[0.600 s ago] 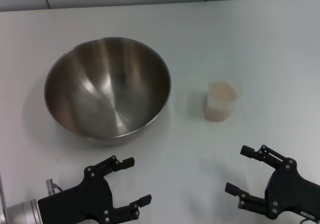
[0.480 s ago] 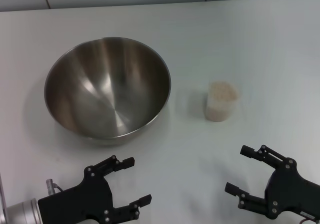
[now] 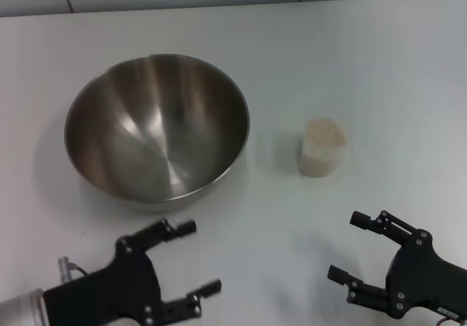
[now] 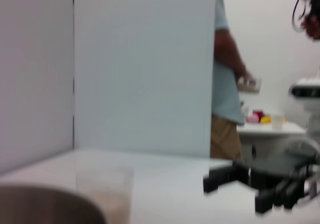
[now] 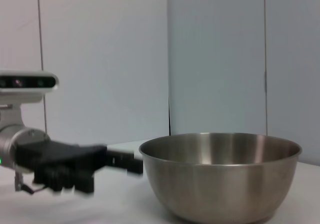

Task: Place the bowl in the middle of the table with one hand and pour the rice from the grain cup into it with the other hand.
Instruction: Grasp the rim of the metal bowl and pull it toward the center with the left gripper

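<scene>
We see a shiny brushed-steel bowl (image 3: 157, 125) toward the tabletop's left edge, translucent plastic grain cup (image 3: 322, 147) with pale granular rice (image 3: 324, 130) nearer its right edge, matte smooth white table (image 3: 365, 56), matte black grippers at the near edge.

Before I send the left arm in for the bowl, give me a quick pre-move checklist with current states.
1. Left gripper open and holding nothing: ok.
2. Right gripper open and holding nothing: ok.
3. Bowl upright and without contents: ok.
4. Bowl in the middle of the table: not ok, it sits toward the robot's left.
5. Grain cup upright with rice inside, apart from the bowl: ok.
6. Firm hold possible on the bowl's thin rim: cannot tell.
</scene>
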Available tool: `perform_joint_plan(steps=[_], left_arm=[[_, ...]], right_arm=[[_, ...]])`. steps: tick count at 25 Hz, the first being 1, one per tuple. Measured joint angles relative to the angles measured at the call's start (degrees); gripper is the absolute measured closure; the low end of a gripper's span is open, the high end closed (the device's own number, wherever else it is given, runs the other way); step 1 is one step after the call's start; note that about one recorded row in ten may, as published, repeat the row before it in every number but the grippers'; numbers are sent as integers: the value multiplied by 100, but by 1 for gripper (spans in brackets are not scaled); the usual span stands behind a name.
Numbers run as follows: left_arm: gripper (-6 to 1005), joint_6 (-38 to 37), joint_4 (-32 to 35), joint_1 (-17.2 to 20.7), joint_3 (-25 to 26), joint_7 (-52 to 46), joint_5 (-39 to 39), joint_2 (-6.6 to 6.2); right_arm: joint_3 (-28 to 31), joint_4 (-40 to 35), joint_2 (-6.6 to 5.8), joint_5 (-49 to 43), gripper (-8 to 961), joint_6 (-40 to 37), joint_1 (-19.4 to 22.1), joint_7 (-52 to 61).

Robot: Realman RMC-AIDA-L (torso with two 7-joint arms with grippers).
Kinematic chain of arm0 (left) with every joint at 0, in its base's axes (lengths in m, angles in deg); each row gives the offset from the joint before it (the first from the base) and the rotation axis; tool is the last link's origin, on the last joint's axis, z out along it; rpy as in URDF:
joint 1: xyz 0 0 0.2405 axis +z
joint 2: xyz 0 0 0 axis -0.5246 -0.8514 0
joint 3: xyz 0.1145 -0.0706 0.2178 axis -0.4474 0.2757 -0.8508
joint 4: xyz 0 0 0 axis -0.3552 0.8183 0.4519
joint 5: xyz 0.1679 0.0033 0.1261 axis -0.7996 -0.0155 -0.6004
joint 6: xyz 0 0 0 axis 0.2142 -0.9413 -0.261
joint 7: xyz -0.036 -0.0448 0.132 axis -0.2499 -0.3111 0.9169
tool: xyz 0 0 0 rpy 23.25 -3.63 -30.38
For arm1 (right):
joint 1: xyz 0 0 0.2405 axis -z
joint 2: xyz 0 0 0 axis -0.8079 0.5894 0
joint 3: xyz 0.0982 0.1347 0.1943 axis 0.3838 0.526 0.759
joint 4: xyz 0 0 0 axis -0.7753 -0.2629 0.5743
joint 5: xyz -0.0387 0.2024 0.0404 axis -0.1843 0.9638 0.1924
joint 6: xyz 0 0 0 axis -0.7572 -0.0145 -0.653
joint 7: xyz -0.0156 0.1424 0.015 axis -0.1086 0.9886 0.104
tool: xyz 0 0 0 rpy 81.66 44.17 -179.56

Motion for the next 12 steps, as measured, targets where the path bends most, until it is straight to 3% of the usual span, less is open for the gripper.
perform_joint_plan(steps=[5,12], left_arm=[[170,-251,25,-15,764,-285,68,-13],[170,-129,695,-508,1903,-1808,127,-9]], right_arm=[[0,2,0,0,120,42,-1,-15],[0,13,5,0,120,83,-21,-24]])
